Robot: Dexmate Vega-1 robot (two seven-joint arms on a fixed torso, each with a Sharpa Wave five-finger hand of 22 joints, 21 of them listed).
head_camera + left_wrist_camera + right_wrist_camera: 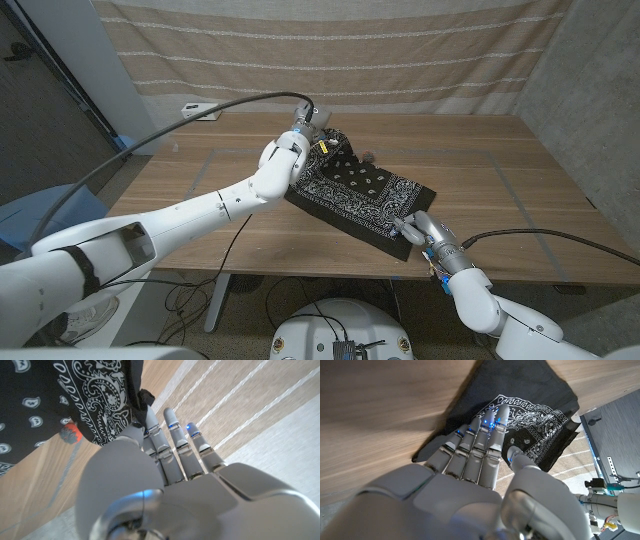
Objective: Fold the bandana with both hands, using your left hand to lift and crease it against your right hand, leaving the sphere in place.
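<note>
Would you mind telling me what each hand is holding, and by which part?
The left hand grips the black paisley cloth bandana at its far corner. The right hand rests its fingers on the near corner, apparently pressing rather than gripping.

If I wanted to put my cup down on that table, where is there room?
Bare wood lies on the wooden table right of the black paisley bandana, and along its far edge. The middle is crowded: the left hand grips the bandana's far corner, the right hand presses its near corner.
</note>
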